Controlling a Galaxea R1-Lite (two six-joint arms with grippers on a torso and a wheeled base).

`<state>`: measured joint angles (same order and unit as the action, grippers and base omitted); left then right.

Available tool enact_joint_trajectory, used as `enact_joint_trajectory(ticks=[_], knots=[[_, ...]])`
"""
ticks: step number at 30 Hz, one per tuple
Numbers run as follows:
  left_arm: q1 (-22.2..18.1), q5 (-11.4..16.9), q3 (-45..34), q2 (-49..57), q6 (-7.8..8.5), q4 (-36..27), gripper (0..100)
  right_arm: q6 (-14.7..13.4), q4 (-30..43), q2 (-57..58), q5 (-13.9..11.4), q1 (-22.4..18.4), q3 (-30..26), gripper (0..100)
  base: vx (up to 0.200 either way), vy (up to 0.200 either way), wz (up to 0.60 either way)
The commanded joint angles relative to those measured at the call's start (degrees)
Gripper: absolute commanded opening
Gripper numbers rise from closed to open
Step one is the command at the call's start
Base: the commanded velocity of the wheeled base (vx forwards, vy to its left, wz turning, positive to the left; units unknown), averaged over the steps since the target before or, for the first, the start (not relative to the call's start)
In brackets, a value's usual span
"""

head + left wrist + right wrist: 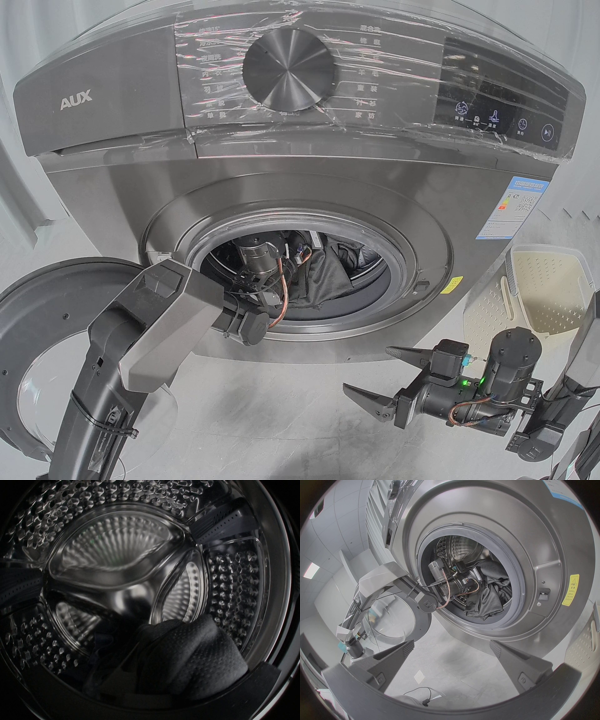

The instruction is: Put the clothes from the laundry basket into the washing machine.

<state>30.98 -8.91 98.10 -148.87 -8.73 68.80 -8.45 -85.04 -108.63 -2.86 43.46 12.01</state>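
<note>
The grey washing machine (294, 187) stands with its round mouth open. My left arm (259, 269) is inside the mouth up to the wrist (450, 583), and its gripper end is hidden in dark cloth. A black garment (325, 275) hangs over the lower door seal (487, 595). From inside, a fold of black textured cloth (193, 658) lies at the drum's (109, 548) front lip. My right gripper (367, 370) hovers open and empty above the floor, in front of the machine and below its mouth (450, 644). The cream laundry basket (550, 287) stands to the machine's right.
The machine's round door (37, 325) is swung open to the left, beside my left arm. The basket's perforated wall (581, 642) is close to my right arm. Grey floor (281, 419) lies in front of the machine.
</note>
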Motion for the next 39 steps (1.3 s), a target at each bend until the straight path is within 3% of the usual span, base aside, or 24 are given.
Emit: enact_joint_trajectory(ticks=[1,6,8,13,20,26,27,35,38,39], knots=[[-0.04,-0.23,-1.59,-0.1,-0.5,-1.04,100,0.01,-0.04,-0.35,-0.04,0.05,0.03,100,0.0,0.0,0.0],[0.58,-0.32,-12.67,5.61,-0.94,-4.03,100,0.01,-0.04,-0.27,-0.04,-0.04,-0.05,100,0.0,0.0,0.0],[1.02,0.47,-17.06,7.89,-1.73,-5.87,100,0.01,-0.04,-0.27,-0.04,-0.04,-0.05,100,0.0,0.0,0.0],[2.6,2.58,-23.48,11.23,-1.73,-8.86,100,0.01,-0.04,-0.27,-0.04,0.05,0.03,100,0.0,0.0,0.0],[3.21,2.76,-25.24,10.18,-0.94,-11.94,100,0.01,-0.04,-0.27,-0.04,0.13,0.03,100,0.0,0.0,0.0],[2.6,2.85,-24.01,6.75,0.91,-12.38,100,0.01,-0.04,-0.27,-0.04,0.22,0.21,100,0.0,0.0,0.0],[2.51,2.85,-23.39,6.31,0.99,-12.55,0,0.01,-0.04,-0.27,-0.04,0.31,0.3,100,0.0,0.0,0.0],[2.42,2.06,-17.77,5.17,0.38,-12.99,0,-0.08,-0.04,-0.27,0.05,0.75,0.56,100,0.0,0.0,0.0],[2.33,1.26,-14.87,4.99,-0.41,-13.08,0,-0.08,-0.04,-0.27,0.05,0.84,0.65,100,0.0,0.0,0.0],[2.25,0.03,-11.7,4.29,-1.55,-12.99,0,-0.08,-0.04,-0.27,0.05,0.93,0.74,100,0.0,0.0,0.0]])
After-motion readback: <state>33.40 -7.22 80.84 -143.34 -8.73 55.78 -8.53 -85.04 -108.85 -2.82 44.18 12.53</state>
